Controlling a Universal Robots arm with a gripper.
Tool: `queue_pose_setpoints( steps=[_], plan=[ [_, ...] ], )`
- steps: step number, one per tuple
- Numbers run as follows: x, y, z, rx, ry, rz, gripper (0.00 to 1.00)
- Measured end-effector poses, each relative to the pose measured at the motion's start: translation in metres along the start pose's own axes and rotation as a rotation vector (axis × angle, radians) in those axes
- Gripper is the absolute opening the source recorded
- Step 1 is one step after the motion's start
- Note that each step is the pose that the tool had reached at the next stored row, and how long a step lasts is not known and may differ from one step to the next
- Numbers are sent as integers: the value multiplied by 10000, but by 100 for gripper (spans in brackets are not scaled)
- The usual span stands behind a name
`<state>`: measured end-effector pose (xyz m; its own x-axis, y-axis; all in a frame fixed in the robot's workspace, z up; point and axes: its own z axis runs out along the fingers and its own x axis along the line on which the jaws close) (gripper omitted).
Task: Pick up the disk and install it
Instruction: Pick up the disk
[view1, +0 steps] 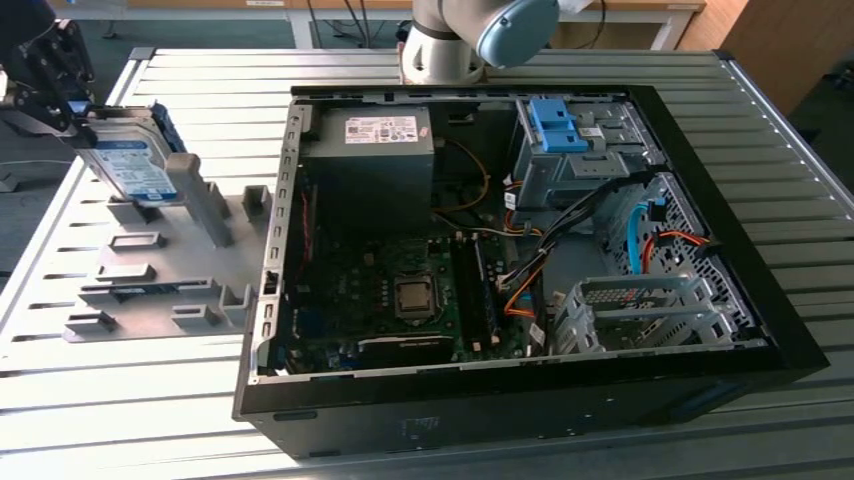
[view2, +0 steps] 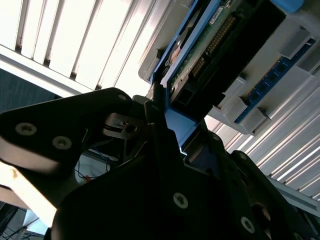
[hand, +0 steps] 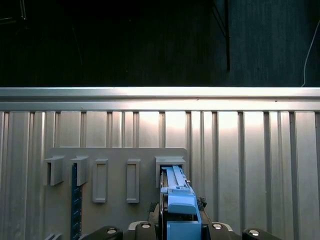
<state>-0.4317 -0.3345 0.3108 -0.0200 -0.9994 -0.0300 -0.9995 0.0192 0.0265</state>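
Observation:
In the exterior view the disk (view1: 131, 165), silver-grey with a white-and-blue label and blue rails, stands on edge and leans slightly over the back slot of the grey holder plate (view1: 160, 285). It is at the exterior view's far left. My black gripper (view1: 78, 130) grips its upper end. In the second wrist view the gripper (view2: 170, 130) is shut on the disk's blue rail, with the green circuit side of the disk (view2: 200, 55) showing. The first wrist view shows the disk (hand: 177, 197) edge-on at a slot of the holder plate (hand: 115, 162).
The open computer case (view1: 781, 330) lies on the slatted metal table (view1: 80, 420) to the exterior view's right of the holder. Inside are a grey box with a white sticker (view1: 374, 150), a blue bracket (view1: 558, 125) on the drive bay, a motherboard and cables. The table edge (hand: 160, 92) lies beyond the holder.

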Motion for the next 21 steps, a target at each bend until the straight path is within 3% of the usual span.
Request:
queue_pose_setpoints(
  steps=[21],
  plan=[
    [-2, 2, -77, 1, 4, 0, 37]
  ],
)
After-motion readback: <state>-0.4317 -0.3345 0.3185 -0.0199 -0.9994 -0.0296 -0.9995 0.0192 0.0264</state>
